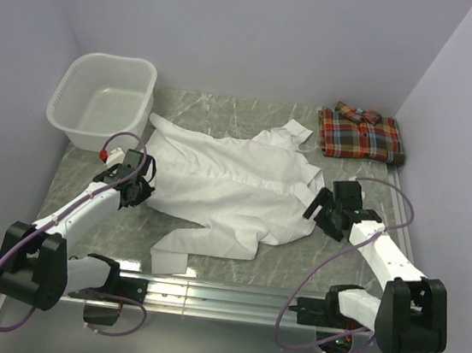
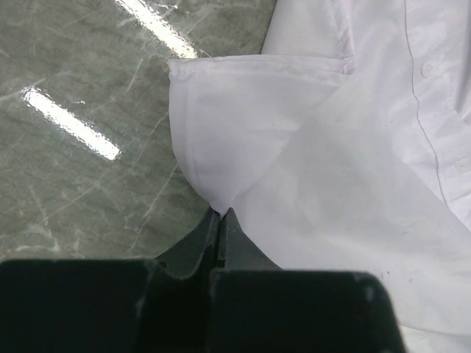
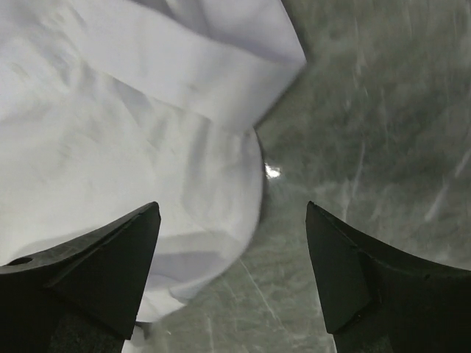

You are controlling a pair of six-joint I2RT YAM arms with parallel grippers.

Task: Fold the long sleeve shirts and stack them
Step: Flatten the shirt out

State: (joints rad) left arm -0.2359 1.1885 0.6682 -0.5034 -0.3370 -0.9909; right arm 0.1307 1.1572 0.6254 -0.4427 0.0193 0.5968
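**Two shirts on the table: one folded, one spread out**

Count the shirts and you get two. The red-orange plaid shirt (image 1: 360, 136) sits at the far right corner of the table (image 1: 227, 111), already folded into a neat rectangle with its collar on the far side. It is well apart from both arms.

The white shirt (image 1: 235, 185) takes up the middle of the table, lying open and rumpled. Its collar points toward the right, near the right tool, and one sleeve trails to the near edge, its cuff close to the metal rail.

There are two arms, one on each side of that white shirt. The left tool (image 2: 221, 220) is pressed together at the shirt's left edge. In the left wrist view the white cloth draws down to a point right between the closed tips, so it is clamped on the white shirt's hem. A row of buttons runs up the right side of that view.

The right tool (image 3: 232, 213) is at the shirt's right edge with its two fingers spread wide apart. Between them, white fabric fills the left and bare marble the right, and the tool grips nothing.

One white plastic laundry basket (image 1: 103, 100) stands at the far left corner, just beyond the left arm, with no cloth visible inside it.
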